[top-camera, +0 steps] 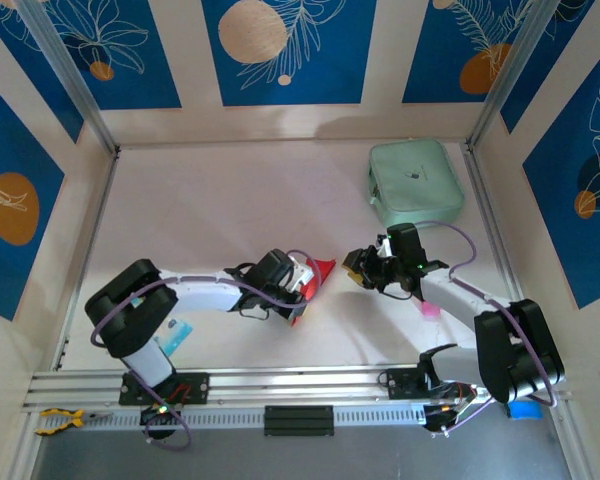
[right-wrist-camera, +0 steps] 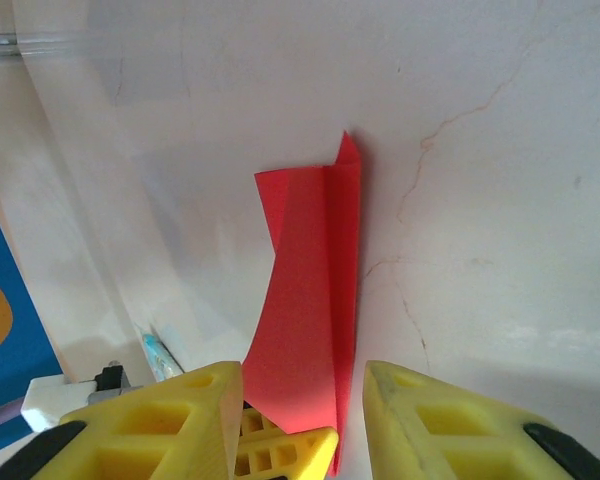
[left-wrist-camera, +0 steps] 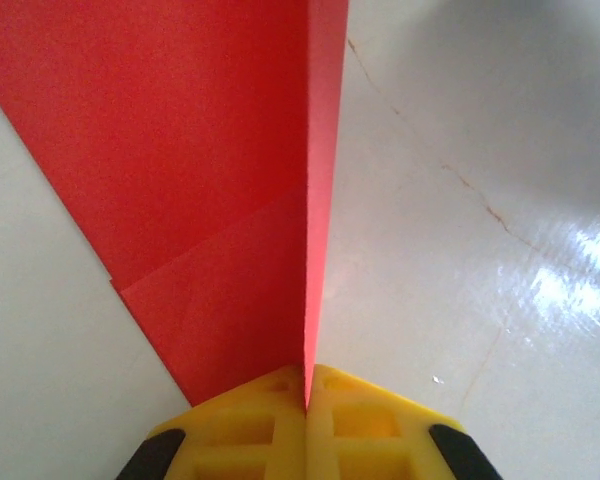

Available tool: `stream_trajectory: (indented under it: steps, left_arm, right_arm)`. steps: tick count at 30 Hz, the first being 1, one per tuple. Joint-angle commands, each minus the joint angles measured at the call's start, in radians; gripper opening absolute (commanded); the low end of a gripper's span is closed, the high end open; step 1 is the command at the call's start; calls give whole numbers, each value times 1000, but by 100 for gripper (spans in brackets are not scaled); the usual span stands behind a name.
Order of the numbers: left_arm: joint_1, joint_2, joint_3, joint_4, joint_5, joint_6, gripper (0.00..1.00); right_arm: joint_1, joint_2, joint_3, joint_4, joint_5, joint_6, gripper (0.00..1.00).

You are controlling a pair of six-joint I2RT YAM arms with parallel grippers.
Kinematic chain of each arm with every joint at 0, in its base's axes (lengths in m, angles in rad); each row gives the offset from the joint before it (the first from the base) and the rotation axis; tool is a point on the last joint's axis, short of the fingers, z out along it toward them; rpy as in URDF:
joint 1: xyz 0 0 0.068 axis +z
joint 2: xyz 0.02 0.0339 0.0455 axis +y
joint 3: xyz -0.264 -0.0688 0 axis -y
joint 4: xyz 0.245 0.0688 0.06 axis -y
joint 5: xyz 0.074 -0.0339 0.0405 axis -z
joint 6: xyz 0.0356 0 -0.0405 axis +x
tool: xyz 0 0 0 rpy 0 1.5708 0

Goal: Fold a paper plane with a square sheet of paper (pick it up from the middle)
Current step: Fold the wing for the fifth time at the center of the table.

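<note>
Now the left pincer point(left-wrist-camera: 307, 388) clamps the folded red paper point(left-wrist-camera: 220, 180) — its ridge upright — while the right pincer point(right-wrist-camera: 300, 385) hangs spread open just right of it, over the worktop point(top-camera: 230, 190).

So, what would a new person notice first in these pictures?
The bright red paper, folded to a ridge, stands out at the middle of the table, pinched in the left gripper. The right gripper faces it with fingers apart, and a mint-green pouch lies at the far right.
</note>
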State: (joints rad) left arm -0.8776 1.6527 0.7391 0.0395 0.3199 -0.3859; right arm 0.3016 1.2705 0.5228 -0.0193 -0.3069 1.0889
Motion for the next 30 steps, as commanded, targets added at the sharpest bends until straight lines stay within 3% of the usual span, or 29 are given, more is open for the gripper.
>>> stream_trajectory:
  steps: [1, 13, 22, 30]
  left_arm:
    - [22, 32, -21, 40, 78, -18, 0]
    - [81, 89, -55, 104, 200, -83, 0]
    - [132, 88, -109, 244, 298, -163, 0]
    - [158, 111, -161, 373, 348, -252, 0]
  right_arm:
    - [14, 24, -14, 29, -33, -10, 37]
    - [112, 130, 5, 148, -89, -72, 18]
    - [154, 146, -19, 257, -56, -123, 14]
    - [166, 217, 13, 311, -175, -144, 14]
